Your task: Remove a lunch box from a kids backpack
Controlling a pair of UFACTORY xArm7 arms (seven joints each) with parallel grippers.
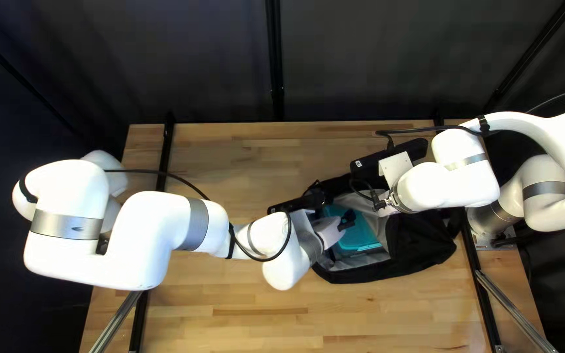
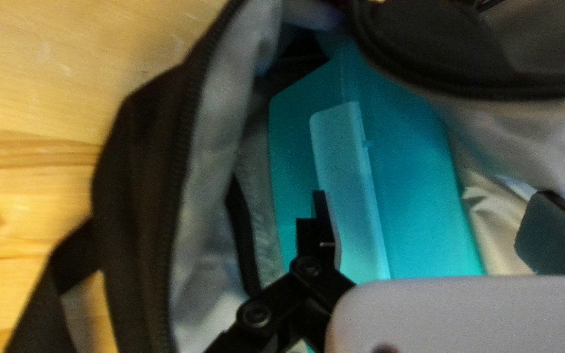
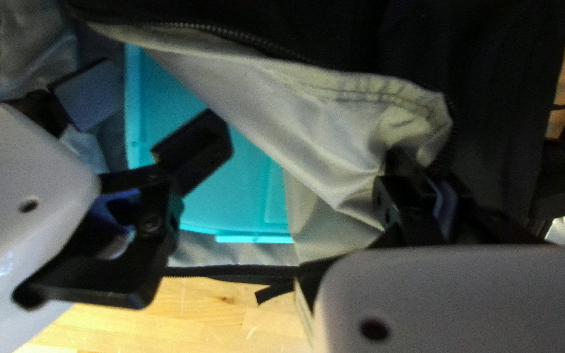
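- The lunch box (image 1: 363, 236), a teal one, lies inside the open backpack (image 1: 420, 247), toward the right of the top left view.
- The backpack rests on the wooden worktop (image 1: 263, 320). It is black outside, with a gray lining (image 3: 250, 127) that shows all round the opening (rather crumpled, that lining).
- The left hand (image 1: 345, 225) reaches into the opening, over the lunch box. Its fingers stand well apart, so it is open. In the left wrist view, one black finger is over the box's paler raised strip (image 2: 344, 176), and the other is past the box's opposite side, by the lining.
- The right hand (image 1: 379, 202) is closed on a bunched edge of the gray lining. In the right wrist view the cloth is pinched between its fingers, with folds running out from the grip across part of the lunch box.
- A zipper (image 3: 256, 39) runs along the black rim beside that lining. In the left wrist view, a black strap (image 2: 73, 258) lies on the worktop just beside the bag.
- In the right wrist view, the left hand is beside the right one, the two apart, with much of the teal box visible between them.
- Dark cables run along both white arms, and a dark curtain (image 1: 197, 59) hangs behind the worktop's far edge.
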